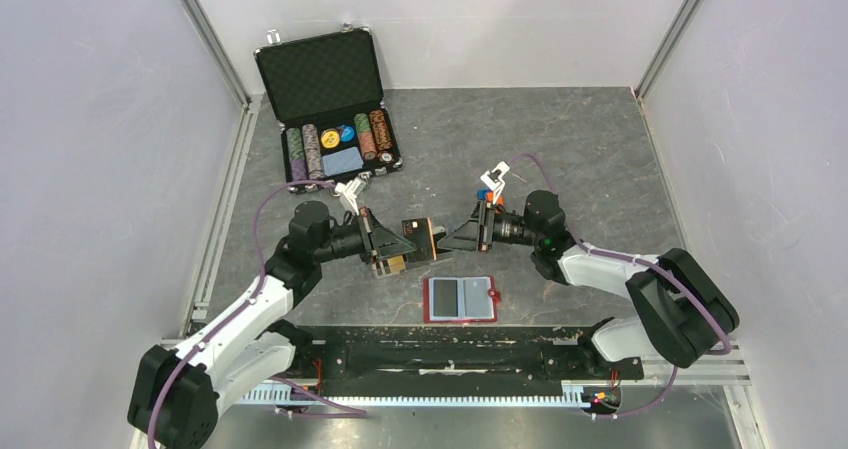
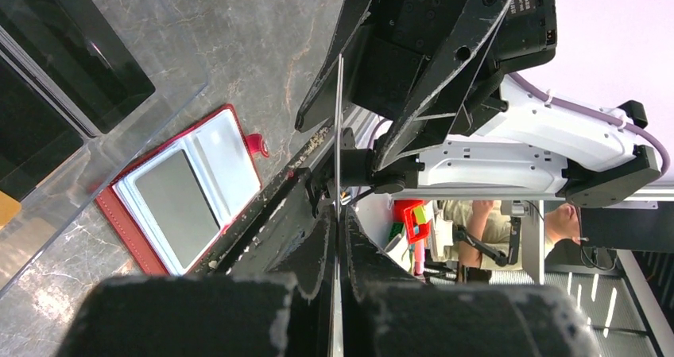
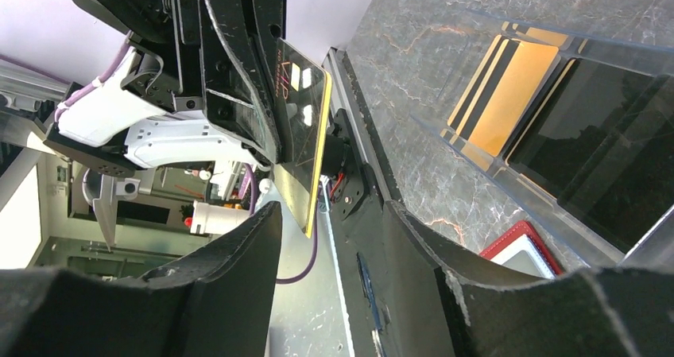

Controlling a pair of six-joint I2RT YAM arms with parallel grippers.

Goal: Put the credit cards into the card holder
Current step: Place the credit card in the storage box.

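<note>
My left gripper (image 1: 405,237) is shut on a credit card (image 1: 426,234), held on edge above the table; in the left wrist view this card (image 2: 339,126) shows as a thin line rising from between the pinched fingers (image 2: 362,254). My right gripper (image 1: 452,237) faces it from the right and is open, its fingertips (image 3: 266,222) on either side of the card's free end (image 3: 306,126) without touching it. The clear card holder (image 1: 380,266) sits under the left gripper. An orange-gold credit card (image 3: 509,87) lies in one of the card holder's (image 3: 445,126) compartments.
A small red wallet (image 1: 460,299) lies open just in front of the grippers, near the table's front rail. A black chip briefcase (image 1: 330,99) stands open at the back left with rows of poker chips and a pale blue card. Grey walls close in both sides.
</note>
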